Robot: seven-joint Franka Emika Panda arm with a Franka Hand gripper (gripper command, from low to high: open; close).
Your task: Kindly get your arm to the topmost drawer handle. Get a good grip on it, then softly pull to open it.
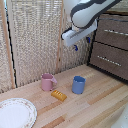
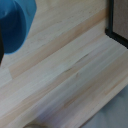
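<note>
A pale wooden worktop [image 1: 95, 102] is seen below the arm [image 1: 85, 12]; its jaws, empty and fully open, hang high above it, well left of the drawer handles [image 1: 116, 32].

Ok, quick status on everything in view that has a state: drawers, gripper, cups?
top drawer: closed
topmost drawer handle: untouched
lower drawer: closed
gripper: empty, clear of the handle; jaws fully open
pink mug: upright
blue cup: upright
plate: empty

Exterior view faces the scene; wrist view looks down on table [image 2: 65, 75].
</note>
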